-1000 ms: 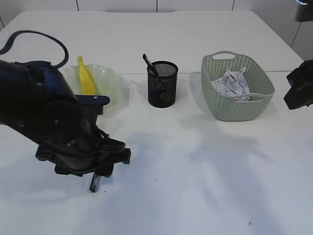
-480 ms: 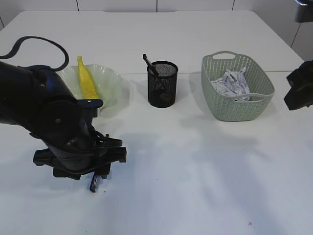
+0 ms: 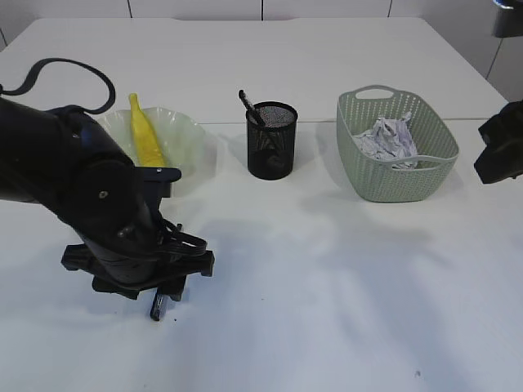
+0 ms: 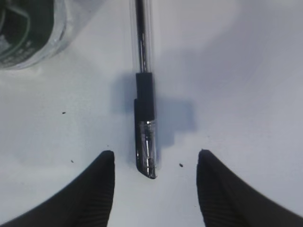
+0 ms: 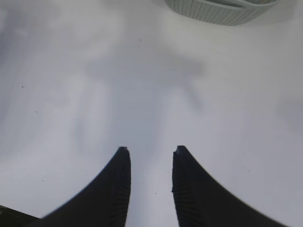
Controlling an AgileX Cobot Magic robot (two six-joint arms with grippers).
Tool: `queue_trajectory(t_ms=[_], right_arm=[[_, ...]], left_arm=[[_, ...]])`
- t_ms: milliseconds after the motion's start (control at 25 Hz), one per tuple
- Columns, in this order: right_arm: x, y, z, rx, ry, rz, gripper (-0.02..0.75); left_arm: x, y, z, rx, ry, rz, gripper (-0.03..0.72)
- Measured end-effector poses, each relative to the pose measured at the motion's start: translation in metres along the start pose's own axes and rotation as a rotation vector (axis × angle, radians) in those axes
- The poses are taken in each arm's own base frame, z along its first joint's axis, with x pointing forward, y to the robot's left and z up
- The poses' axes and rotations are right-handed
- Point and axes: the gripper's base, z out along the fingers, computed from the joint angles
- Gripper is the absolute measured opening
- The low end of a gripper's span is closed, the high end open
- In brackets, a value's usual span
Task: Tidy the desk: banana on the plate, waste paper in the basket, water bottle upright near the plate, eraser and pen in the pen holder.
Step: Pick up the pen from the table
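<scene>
pen (image 4: 144, 109) lies flat between the open left pincer (image 4: 155, 163), its upper end cut off.

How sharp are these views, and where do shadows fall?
Left wrist view: pen sharp, with soft shadows on both sides; fingers slightly soft. Right wrist view: broad blurry shadows on the table, basket cropped at the top. Exterior view: evenly lit, left arm underexposed.

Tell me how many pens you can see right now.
2: one pen lies on the table between the open left gripper fingers; another stands in the pen holder. More may hide inside.
</scene>
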Motion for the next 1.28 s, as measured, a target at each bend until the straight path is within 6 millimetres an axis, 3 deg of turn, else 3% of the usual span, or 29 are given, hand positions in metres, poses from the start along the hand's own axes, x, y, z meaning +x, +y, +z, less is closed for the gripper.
queue_trajectory(t_ms=[440,720,1280], right_arm=[[0.0,0.0,0.0,0.0,-0.002,0.0,0.236],[0.0,0.0,0.0,0.0,-0.002,0.0,0.236],[0.0,0.0,0.0,0.001,-0.003,0.0,0.237]], left_arm=[[-0.008,-0.01,0.009,-0.013,0.059,0.037,0.382],[-0.012,-0.001,0.016,-0.003,0.097,-0.036,0.382],[-0.012,0.001,0.018,0.01,0.111,0.047,0.38]])
